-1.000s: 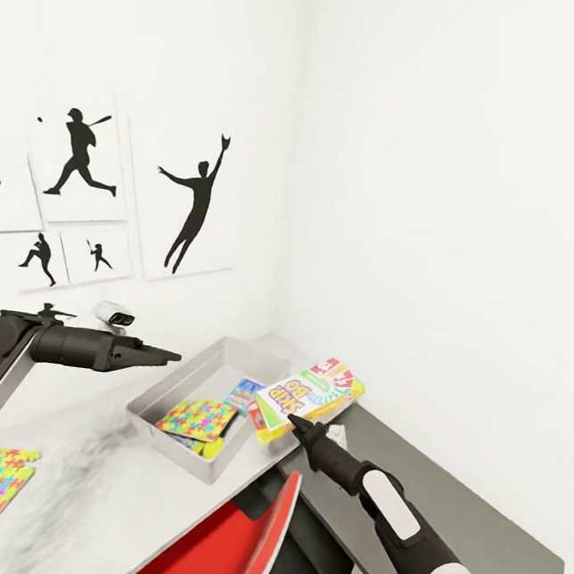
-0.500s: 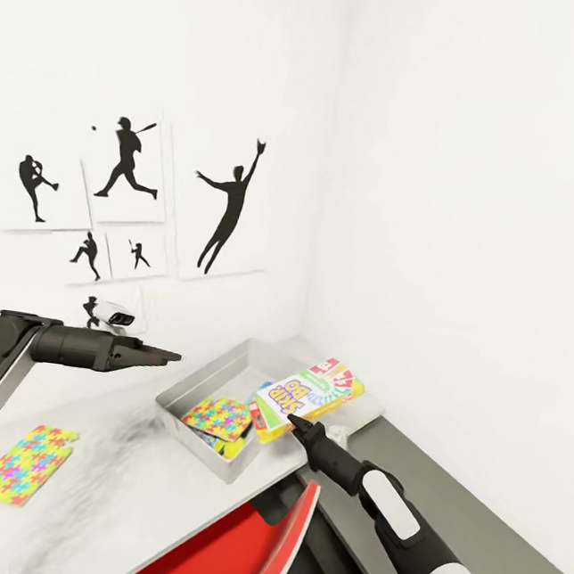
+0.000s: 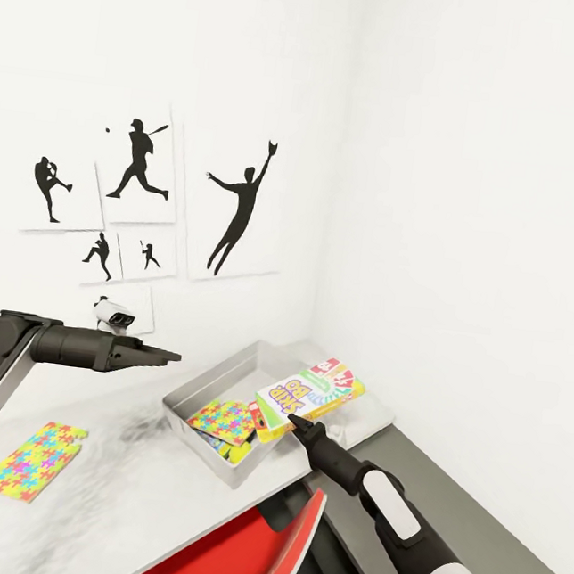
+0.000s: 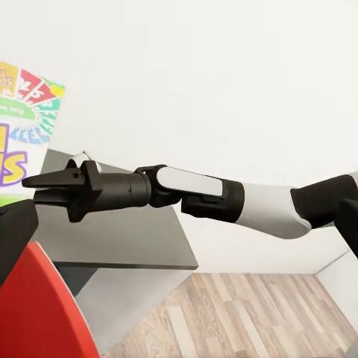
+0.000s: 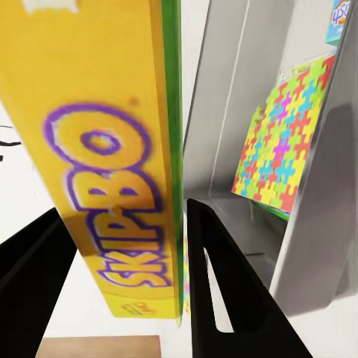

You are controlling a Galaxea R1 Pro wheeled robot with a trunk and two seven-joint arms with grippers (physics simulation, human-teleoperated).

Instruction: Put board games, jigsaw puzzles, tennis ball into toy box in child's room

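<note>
The light-grey toy box (image 3: pixel 208 383) stands on the table (image 3: pixel 118 491) near the room's corner, with one jigsaw puzzle (image 3: pixel 222 419) lying inside it on something blue. My right gripper (image 3: pixel 292 421) is shut on the SKIP-BO board game (image 3: pixel 308 395), held tilted just over the box's right rim. In the right wrist view the board game (image 5: pixel 123 171) sits between my fingers (image 5: pixel 212 283), with the toy box (image 5: pixel 224 156) and its puzzle (image 5: pixel 287 142) just beyond. A second jigsaw puzzle (image 3: pixel 32 460) lies flat on the table at the left. My left gripper (image 3: pixel 169 356) hovers above the table, left of the toy box, holding nothing.
A red chair (image 3: pixel 236 555) stands at the table's near edge. The lower dark-grey wing (image 3: pixel 454 532) runs along the right wall. Baseball silhouette prints (image 3: pixel 135 206) hang on the back wall. The left wrist view looks across at my right arm (image 4: pixel 194 190) and wood floor (image 4: pixel 246 313).
The whole view has swung, shifting the table, toy box and prints rightward in the picture. Both arms keep their pose, and the SKIP-BO box stays in my right gripper, now closer over the toy box.
</note>
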